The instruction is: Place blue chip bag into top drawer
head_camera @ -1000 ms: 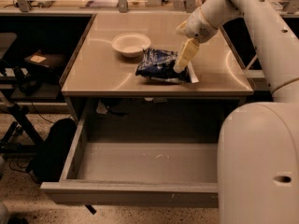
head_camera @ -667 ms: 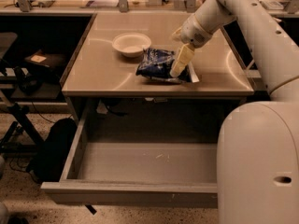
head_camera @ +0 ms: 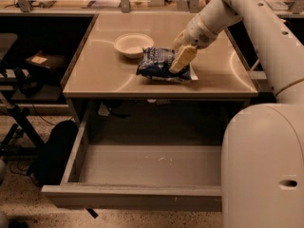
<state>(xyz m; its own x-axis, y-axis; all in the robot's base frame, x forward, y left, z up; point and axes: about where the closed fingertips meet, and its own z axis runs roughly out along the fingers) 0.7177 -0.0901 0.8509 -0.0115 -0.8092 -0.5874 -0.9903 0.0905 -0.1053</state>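
Note:
The blue chip bag [head_camera: 156, 63] lies flat on the tabletop [head_camera: 104, 75], right of centre, just in front of a white bowl. My gripper [head_camera: 181, 60] reaches in from the upper right and sits over the bag's right half, at or just above its surface. The top drawer [head_camera: 142, 167] is pulled fully open below the table's front edge, and nothing lies on its flat grey bottom.
A white bowl [head_camera: 131, 44] stands on the table behind and left of the bag. My arm's large white body [head_camera: 263, 165] covers the right side of the drawer. A dark bag [head_camera: 54, 151] and a black stand [head_camera: 19, 122] sit on the floor at left.
My gripper has moved down a little, over the bag's right half. The bag has shifted slightly; the bowl and the drawer have not moved.

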